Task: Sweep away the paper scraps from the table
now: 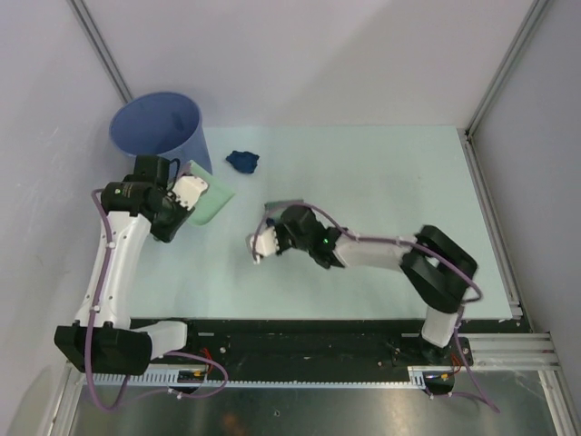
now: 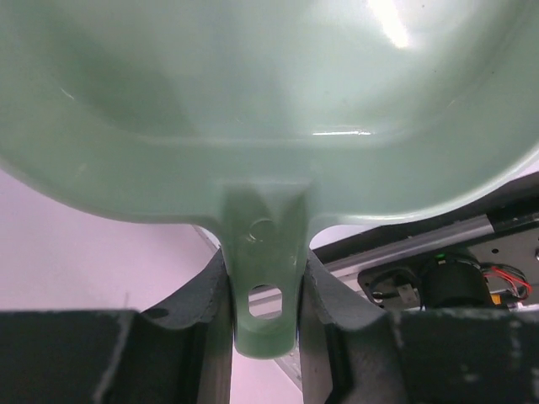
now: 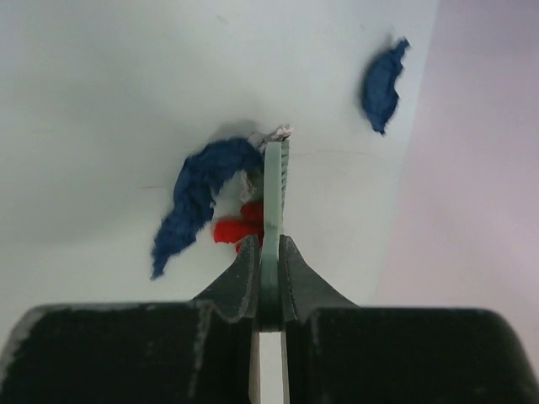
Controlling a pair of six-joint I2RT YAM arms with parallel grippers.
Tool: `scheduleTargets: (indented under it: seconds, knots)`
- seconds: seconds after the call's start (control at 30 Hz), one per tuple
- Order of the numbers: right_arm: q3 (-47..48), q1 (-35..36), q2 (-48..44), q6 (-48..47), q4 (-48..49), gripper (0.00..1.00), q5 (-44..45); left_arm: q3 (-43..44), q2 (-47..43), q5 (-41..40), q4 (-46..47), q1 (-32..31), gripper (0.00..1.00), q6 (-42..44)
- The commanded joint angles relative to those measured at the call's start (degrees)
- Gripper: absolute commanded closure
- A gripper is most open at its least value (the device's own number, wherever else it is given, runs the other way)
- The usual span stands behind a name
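Observation:
My left gripper [image 2: 263, 282] is shut on the handle of the mint-green dustpan [image 2: 253, 101]. In the top view that dustpan [image 1: 211, 204] hangs tilted beside the bucket, with the left gripper [image 1: 184, 194] at its near edge. My right gripper [image 3: 269, 252] is shut on the thin mint-green brush [image 3: 274, 194], seen edge-on over the table [image 1: 381, 182]. Paper scraps lie against the brush's left side: a long dark blue one [image 3: 198, 198], a red one [image 3: 229, 230] and a small whitish bit [image 3: 276, 133] at its tip. Another dark blue scrap [image 3: 383, 80] [image 1: 242, 161] lies apart, further back.
A blue bucket [image 1: 163, 127] stands at the table's back left corner, just behind the dustpan. White walls and metal corner rails [image 1: 495, 209] bound the table. The right arm [image 1: 381, 250] stretches left across the table's middle, its gripper [image 1: 265, 243] left of centre.

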Motion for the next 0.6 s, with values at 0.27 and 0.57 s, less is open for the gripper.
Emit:
scheduleTargets:
  seconds: [0.27, 0.57]
  knots:
    - [-11.5, 7.9, -29.0, 33.8, -2.1, 1.00, 19.7, -15.0, 0.9, 1.4, 1.1, -6.9, 1.00, 5.6]
    - [-1.4, 0.7, -30.8, 75.8, -25.8, 1.00, 27.5, -23.6, 10.5, -2.6, 7.2, -10.7, 1.00, 8.7]
